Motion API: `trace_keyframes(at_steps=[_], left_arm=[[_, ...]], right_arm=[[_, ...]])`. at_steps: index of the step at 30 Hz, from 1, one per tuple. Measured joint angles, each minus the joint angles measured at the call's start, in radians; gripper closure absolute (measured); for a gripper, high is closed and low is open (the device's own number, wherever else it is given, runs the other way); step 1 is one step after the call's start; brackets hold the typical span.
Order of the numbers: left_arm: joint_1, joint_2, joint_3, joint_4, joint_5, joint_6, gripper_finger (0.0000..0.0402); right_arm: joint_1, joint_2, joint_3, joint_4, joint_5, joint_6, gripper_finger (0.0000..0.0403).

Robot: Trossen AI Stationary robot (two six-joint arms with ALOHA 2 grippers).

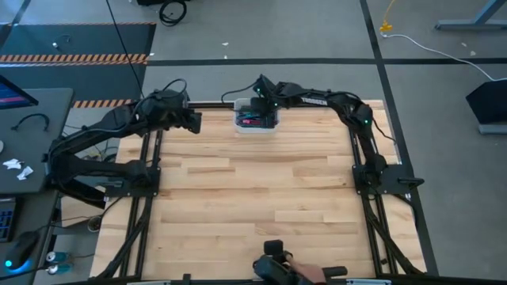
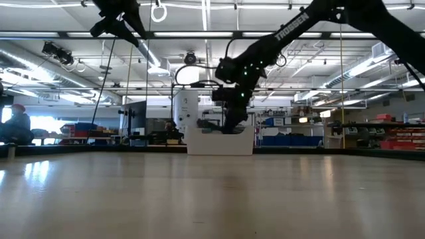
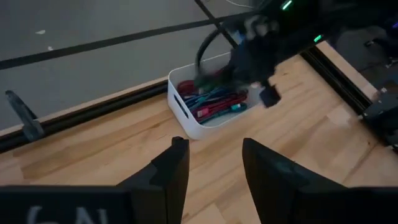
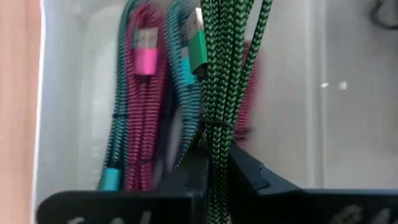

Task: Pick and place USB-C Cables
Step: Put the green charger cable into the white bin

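Observation:
A white bin (image 1: 255, 123) stands at the table's far edge and holds several braided USB-C cable bundles, maroon (image 4: 146, 93) and teal (image 4: 118, 112) among them. In the left wrist view the bin (image 3: 186, 118) shows the cables (image 3: 217, 102) lying on its floor. My right gripper (image 4: 214, 168) reaches down into the bin (image 2: 219, 141) and is shut on a green bundle (image 4: 230, 56). My left gripper (image 3: 214, 165) hovers open to the bin's left (image 1: 190, 120), above bare table. My right gripper pinches the green cable bundle between its two fingers, near the bundle's tied middle (image 4: 214, 134). The fingers come from above, pointing down into the bin. The bundle runs on past the fingers over the other cables, its green plug (image 4: 198, 46) at the far end; whether it rests on them I cannot tell.
The wooden table top (image 1: 261, 198) stretches from the bin toward the near edge. Black frame rails (image 1: 146, 182) run along both sides. A person's hand with a dark object reaches in at the near edge. A desk with loose items (image 1: 24, 134) stands beyond the left side.

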Motion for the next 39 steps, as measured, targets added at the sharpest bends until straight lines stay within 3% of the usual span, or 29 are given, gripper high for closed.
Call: trace_keyframes(at_steps=[4,9,13,18,22,28,33,37,39], left_arm=[[-0.013,0.001,0.0,0.003,-0.003,0.0,0.0252],[-0.045,-0.002,0.0,0.005,-0.001,0.006,0.0253],[-0.063,-0.002,0.0,0.005,-0.002,0.027,0.0253],[-0.108,-0.053,-0.002,0.008,-0.003,0.059,0.0258],[-0.183,-0.179,-0.066,0.117,-0.011,0.194,0.026],[-0.258,-0.481,-0.276,0.356,0.053,0.289,0.026],[-0.271,-0.718,-0.457,0.431,0.072,0.276,0.026],[-0.27,-0.832,-0.546,0.377,0.042,0.288,0.026],[-0.27,-0.86,-0.585,0.395,0.043,0.197,0.026]], right_arm=[[0.003,0.032,0.0,-0.014,0.015,0.039,0.0351],[0.002,0.015,-0.002,-0.036,-0.007,0.14,0.0294],[0.0,-0.068,-0.001,-0.035,-0.029,0.196,0.0251],[-0.016,-0.217,-0.002,-0.05,-0.119,0.395,0.0246],[-0.017,-0.371,-0.049,0.006,-0.246,0.528,0.0263],[0.035,-0.632,-0.258,0.139,-0.271,0.724,0.0289],[0.103,-0.845,-0.493,0.32,-0.249,0.958,0.0299],[0.158,-0.99,-0.656,0.449,-0.154,1.126,0.0304],[0.184,-1.046,-0.718,0.474,-0.102,1.184,0.0305]])
